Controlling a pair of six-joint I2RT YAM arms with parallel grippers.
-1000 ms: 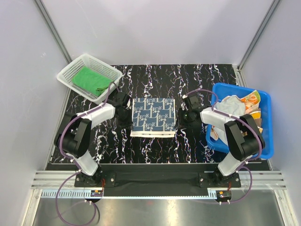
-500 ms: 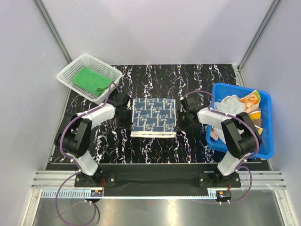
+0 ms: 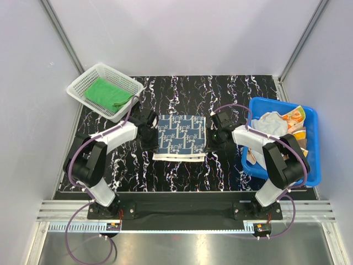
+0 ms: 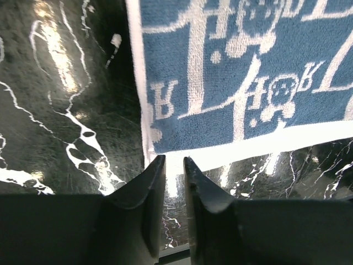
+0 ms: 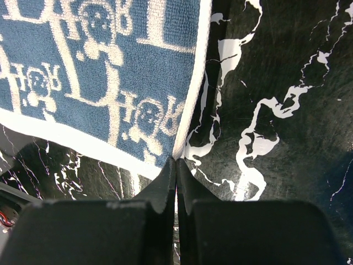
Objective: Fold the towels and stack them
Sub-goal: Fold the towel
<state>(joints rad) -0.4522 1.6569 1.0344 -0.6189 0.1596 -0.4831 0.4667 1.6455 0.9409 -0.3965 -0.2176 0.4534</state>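
A folded navy towel [image 3: 180,136] with a pale pattern of letters and bears lies flat mid-table, over a white layer showing at its near edge. My left gripper [image 3: 150,131] sits at its left side. In the left wrist view this gripper [image 4: 173,163] is open by a narrow gap, its tips at the white corner of the navy towel [image 4: 248,83]. My right gripper [image 3: 213,135] is at the right side. Seen from the right wrist, it [image 5: 176,161] is shut, tips touching the hem corner of the navy towel [image 5: 83,83]; a pinch cannot be made out. A green towel [image 3: 105,93] lies in the basket.
The white mesh basket [image 3: 77,83] stands at the back left. A blue tub [image 3: 259,102] at the right holds crumpled cloths, one orange [image 3: 295,117] and one pale [image 3: 270,122]. The black marbled table [image 3: 182,171] lies between the towel and the arm bases.
Both grippers are still at the navy towel's side edges. The right jaws have closed. The towel looks slightly narrower than before.
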